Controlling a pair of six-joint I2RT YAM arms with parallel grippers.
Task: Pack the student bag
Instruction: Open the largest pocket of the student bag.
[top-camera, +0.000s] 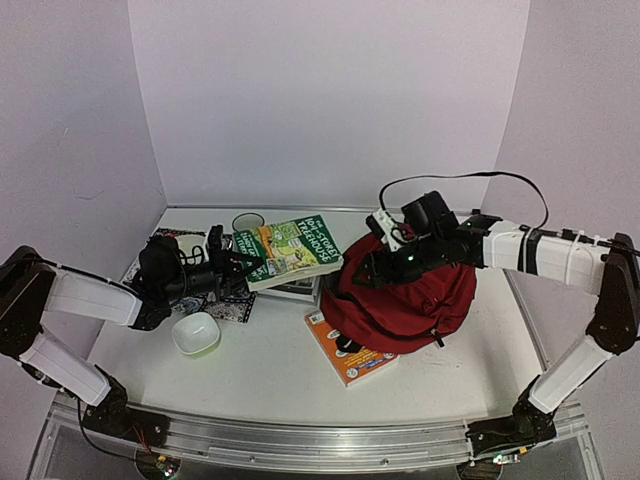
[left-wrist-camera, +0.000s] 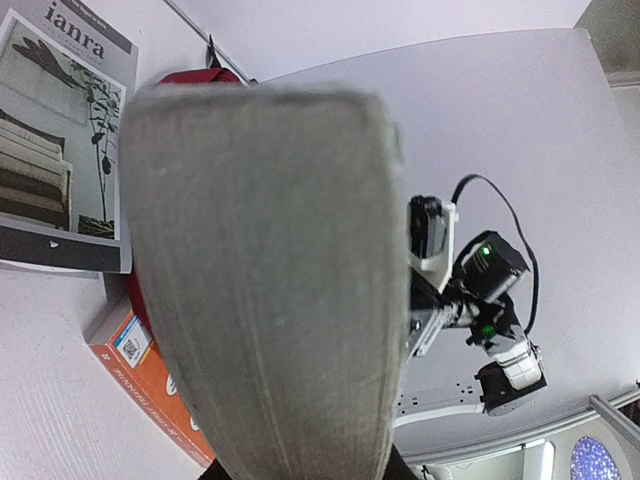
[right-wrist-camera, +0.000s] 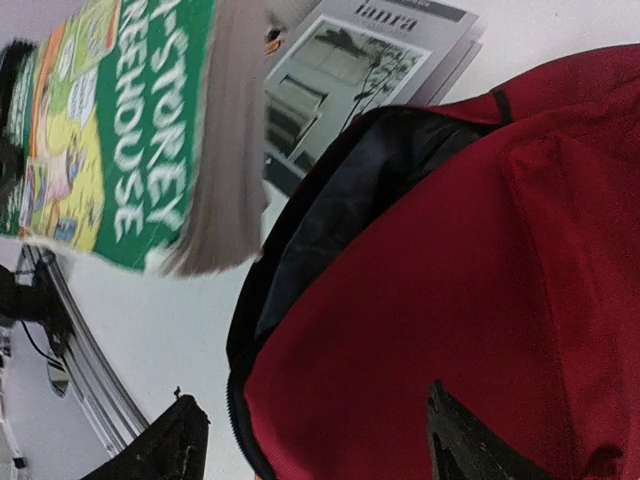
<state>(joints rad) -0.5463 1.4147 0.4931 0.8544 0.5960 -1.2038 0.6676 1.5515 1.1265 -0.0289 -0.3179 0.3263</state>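
The dark red student bag (top-camera: 420, 300) lies at centre right, its black-lined mouth (right-wrist-camera: 330, 190) facing left. My left gripper (top-camera: 238, 266) is shut on a green paperback (top-camera: 292, 250) and holds it above the table, its free end near the bag's mouth. The book's grey page edge (left-wrist-camera: 270, 280) fills the left wrist view. My right gripper (top-camera: 363, 274) is open at the bag's mouth. One finger (right-wrist-camera: 168, 445) is outside the rim and the other (right-wrist-camera: 462, 445) is over the red fabric. The green cover (right-wrist-camera: 110, 130) shows at the upper left of the right wrist view.
A grey magazine (top-camera: 297, 288) lies under the held book. An orange book (top-camera: 347, 356) sticks out from under the bag's front. A white bowl (top-camera: 196, 333), a mug (top-camera: 248, 222) and a black-and-white patterned item (top-camera: 232, 308) are at the left.
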